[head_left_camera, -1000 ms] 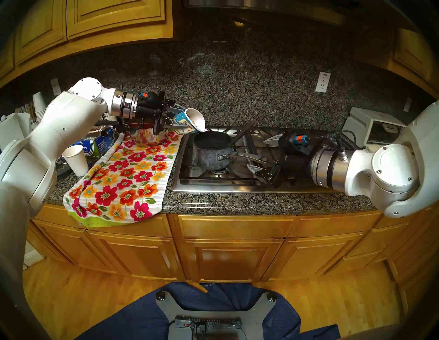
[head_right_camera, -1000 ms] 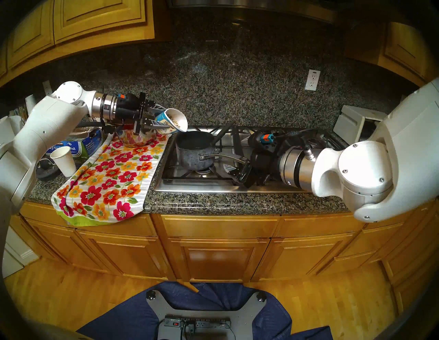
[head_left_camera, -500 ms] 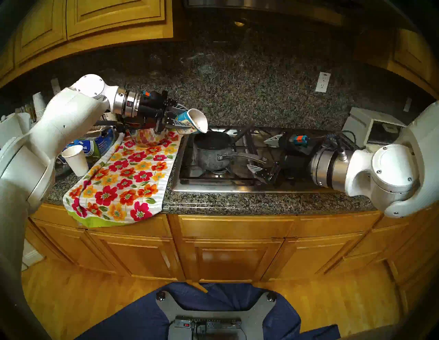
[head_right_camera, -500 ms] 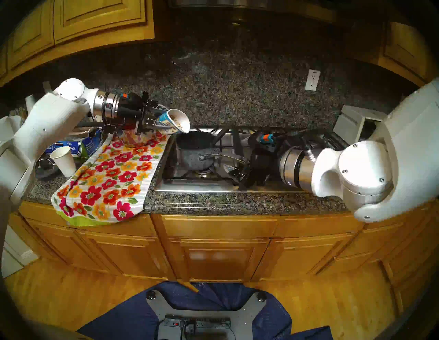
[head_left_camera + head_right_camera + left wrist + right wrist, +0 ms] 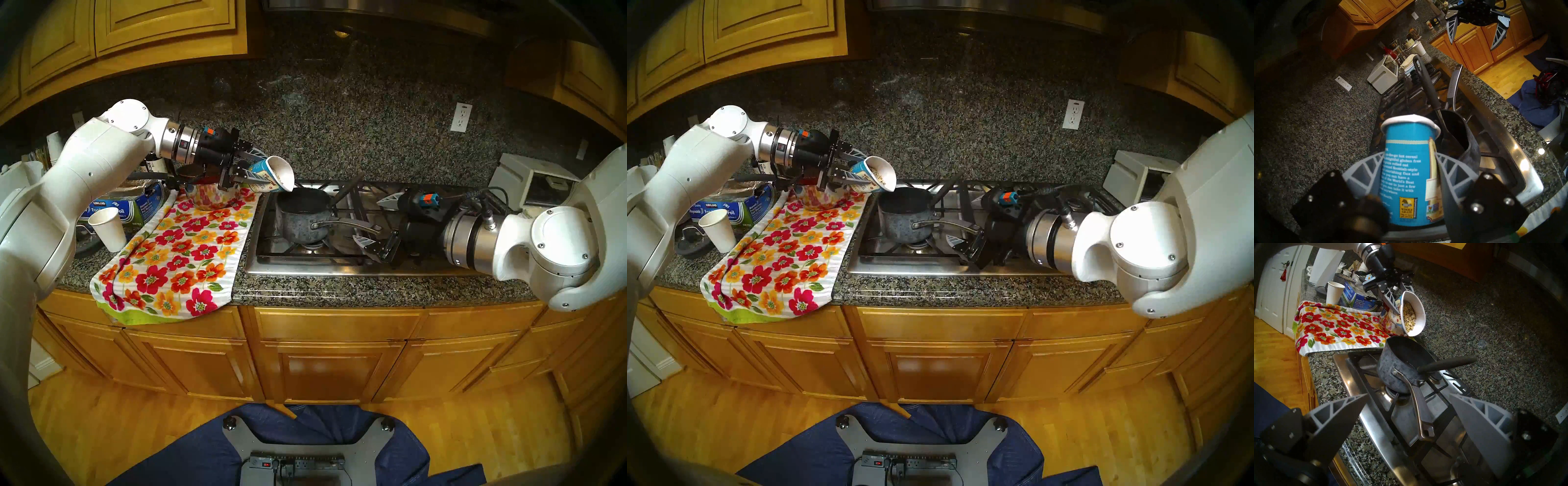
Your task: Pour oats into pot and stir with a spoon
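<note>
Left fingers (image 5: 1390, 299) pinch oat cup (image 5: 1412, 314) over pot (image 5: 1398, 365) rim; right fingers (image 5: 1480, 426) spread wide.

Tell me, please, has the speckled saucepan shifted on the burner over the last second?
No. The saucepan sits at the same spot against the stove grate, handle pointing the same way.

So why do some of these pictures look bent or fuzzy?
Head views: fisheye lens bows the counter, corners go dark. Left wrist: the cup in the left hand is close and its print soft. Right wrist: glare on the steel stove.
</note>
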`<state>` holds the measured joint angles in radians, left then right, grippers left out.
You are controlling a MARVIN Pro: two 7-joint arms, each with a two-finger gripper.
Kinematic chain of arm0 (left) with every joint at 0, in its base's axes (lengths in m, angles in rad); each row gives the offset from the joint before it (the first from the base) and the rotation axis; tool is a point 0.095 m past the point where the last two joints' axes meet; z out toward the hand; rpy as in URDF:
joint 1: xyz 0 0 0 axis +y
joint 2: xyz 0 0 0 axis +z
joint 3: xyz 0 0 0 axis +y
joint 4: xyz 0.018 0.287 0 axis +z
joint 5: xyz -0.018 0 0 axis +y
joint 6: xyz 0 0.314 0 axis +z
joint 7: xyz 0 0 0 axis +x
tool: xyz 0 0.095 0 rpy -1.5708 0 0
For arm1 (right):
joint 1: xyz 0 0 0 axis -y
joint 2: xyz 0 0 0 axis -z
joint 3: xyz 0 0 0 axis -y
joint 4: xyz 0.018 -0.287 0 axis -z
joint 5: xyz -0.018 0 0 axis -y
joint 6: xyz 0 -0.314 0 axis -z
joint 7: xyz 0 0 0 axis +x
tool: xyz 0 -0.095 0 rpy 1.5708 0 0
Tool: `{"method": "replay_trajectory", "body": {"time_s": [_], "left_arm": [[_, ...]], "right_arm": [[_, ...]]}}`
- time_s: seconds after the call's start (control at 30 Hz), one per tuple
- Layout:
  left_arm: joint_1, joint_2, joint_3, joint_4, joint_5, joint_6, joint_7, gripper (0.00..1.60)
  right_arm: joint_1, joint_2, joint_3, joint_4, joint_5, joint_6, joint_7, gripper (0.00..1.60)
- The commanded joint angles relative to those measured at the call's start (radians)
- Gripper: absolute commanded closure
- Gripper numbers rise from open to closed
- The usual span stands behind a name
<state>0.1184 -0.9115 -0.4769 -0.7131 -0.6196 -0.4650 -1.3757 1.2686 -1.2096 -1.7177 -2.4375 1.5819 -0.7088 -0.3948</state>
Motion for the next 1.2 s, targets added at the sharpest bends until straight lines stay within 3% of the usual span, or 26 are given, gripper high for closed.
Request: {"method": "replay_trajectory", "body": {"time_s": [0.0,1.17], "left_arm": [[-0.094,-0.008,-0.001,0.01,-0.013,-0.003,-0.098,1.12],[-0.163,-0.022,0.119,0.0,0.001,-0.036,-0.076,1.12]], "right_arm": [[0.013,0.0,0.003,0.009,0.0,-0.003,-0.003,0.0],[0.009,0.0,0.003,0.009,0.0,-0.003,-0.003,0.0]]}}
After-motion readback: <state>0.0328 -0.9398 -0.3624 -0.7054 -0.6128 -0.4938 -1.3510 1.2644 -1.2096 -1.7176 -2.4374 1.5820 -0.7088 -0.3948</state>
